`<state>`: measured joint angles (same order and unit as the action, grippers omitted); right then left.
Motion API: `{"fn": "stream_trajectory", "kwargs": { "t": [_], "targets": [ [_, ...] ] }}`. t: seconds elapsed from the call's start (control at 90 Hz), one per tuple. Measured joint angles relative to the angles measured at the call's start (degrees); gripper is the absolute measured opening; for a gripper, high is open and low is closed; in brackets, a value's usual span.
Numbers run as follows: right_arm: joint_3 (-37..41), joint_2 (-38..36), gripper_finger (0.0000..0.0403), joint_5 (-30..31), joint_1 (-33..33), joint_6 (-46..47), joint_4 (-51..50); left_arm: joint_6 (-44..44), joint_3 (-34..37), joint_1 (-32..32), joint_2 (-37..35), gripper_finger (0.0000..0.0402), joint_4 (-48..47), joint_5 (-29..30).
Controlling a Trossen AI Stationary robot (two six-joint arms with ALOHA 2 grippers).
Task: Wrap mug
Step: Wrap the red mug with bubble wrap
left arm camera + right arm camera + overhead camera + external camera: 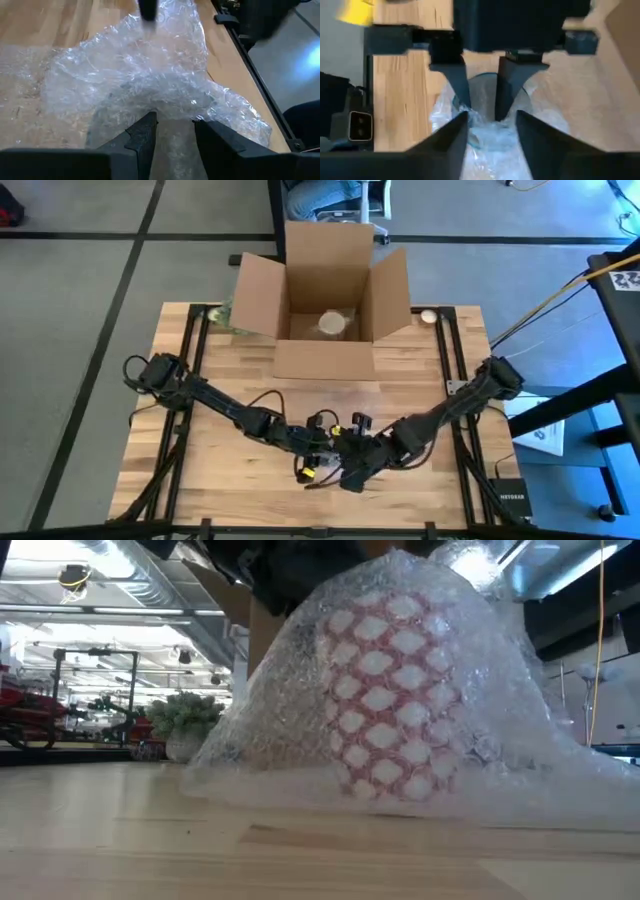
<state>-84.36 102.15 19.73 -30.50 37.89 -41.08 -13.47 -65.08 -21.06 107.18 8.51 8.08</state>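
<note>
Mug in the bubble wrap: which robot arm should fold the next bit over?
Probably left. Its gripper is open astride a loose flap of wrap. The right gripper faces it across the bundle, too.

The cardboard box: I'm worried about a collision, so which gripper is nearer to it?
Neither clearly. Left gripper and right gripper meet over the bubble wrap at the table's near edge, both well short of the cardboard box at the far edge.
</note>
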Motion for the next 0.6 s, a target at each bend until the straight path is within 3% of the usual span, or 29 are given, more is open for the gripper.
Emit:
{"fn": "stream_trajectory", "kwargs": {
  "t": [0.089,0.144,0.411,0.6],
  "targets": [
    [3.82,0.11,0.0031,-1.86,1.00,-0.79,5.65,-0.01,0.02,0.00,0.00,0.0120,-0.03,0.00],
    [5.84,0.11,0.0011,-2.74,1.58,-0.89,7.98,-0.02,0.02,-0.07,-0.04,0.0120,-0.11,0.00],
    [10.07,2.98,0.0002,-9.26,2.82,0.66,11.94,1.83,-0.47,-0.98,-5.01,0.0120,-4.94,0.40],
    [10.23,3.83,0.0001,-10.36,2.82,0.66,10.89,-0.55,-0.93,-1.94,-11.70,0.0120,-16.71,1.63]
  ]
}}
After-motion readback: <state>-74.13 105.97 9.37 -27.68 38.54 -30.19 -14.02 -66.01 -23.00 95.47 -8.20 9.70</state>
